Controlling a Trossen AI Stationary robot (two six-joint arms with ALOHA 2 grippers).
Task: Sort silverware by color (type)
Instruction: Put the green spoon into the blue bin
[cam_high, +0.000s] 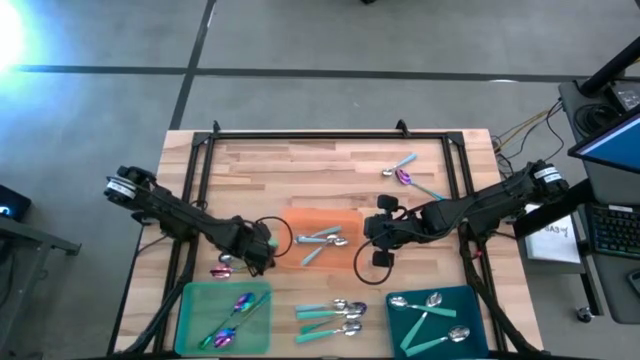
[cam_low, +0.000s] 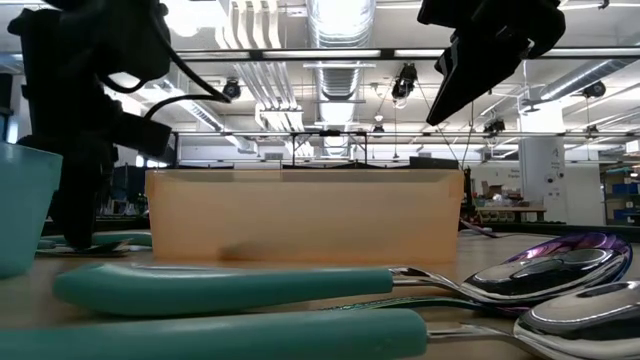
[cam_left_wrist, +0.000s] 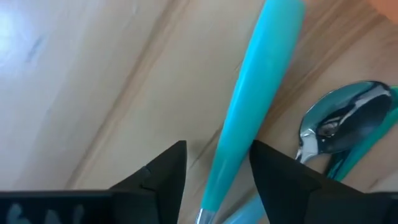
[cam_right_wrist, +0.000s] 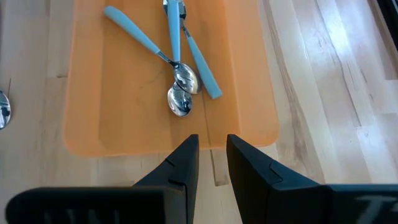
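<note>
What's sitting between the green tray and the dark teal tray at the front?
A loose cluster of teal-handled spoons on bare wood, between green tray and teal tray; the high view shows it.

Table (cam_high: 300, 160) – wood; spoon bowls (cam_right_wrist: 180, 99) – glossy metal.

No text, label, brand, number or sign can be read anywhere in these views.

orange tray: three light-blue spoons (cam_high: 322, 240) crossed;
green tray: purple-bowled spoons (cam_high: 236, 318);
teal tray: silver-bowled spoons (cam_high: 432, 318)
</note>
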